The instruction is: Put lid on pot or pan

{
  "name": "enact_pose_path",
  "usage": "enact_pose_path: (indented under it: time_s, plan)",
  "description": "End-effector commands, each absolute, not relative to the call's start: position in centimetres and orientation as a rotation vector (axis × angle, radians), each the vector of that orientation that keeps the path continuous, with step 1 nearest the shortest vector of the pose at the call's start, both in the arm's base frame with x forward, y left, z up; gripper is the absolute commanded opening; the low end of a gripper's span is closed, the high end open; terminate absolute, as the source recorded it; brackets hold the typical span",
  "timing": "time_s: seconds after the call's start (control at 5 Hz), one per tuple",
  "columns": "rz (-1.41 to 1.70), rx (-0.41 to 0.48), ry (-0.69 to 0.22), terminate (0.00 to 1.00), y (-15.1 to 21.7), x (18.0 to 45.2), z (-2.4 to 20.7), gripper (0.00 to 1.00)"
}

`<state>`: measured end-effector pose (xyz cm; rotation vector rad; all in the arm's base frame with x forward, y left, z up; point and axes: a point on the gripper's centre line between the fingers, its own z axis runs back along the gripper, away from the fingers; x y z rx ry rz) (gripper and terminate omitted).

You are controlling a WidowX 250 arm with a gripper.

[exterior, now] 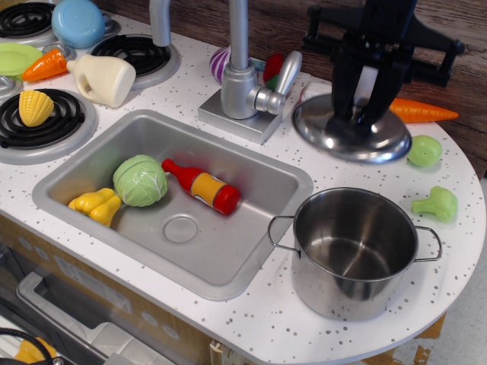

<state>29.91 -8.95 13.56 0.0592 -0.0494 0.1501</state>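
The shiny steel pot (355, 251) stands open and empty on the white speckled counter at the front right, its two wire loop handles pointing left and right. The round steel lid (351, 130) hangs in the air behind the pot, above the counter. My black gripper (358, 122) comes down from above and is shut on the lid's central knob, which its fingers hide. The lid is behind the pot's mouth, not over it.
A grey sink (114, 141) at the left holds a cabbage (141, 180), a red bottle (202, 186) and a yellow pepper (96, 206). A tap (245, 80) stands behind it. A carrot (423, 111), a green fruit (424, 150) and broccoli (437, 203) lie at the right.
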Motion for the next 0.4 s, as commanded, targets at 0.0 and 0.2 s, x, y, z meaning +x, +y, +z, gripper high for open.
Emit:
enact_pose_path:
  time_s: [0.0,0.2]
  plan:
    - [0.173,0.005,-0.150,0.00,-10.3,28.4,12.6,0.00]
    - [0.180,-0.013,-0.172,1.00,-11.2,28.3,10.9,0.00]
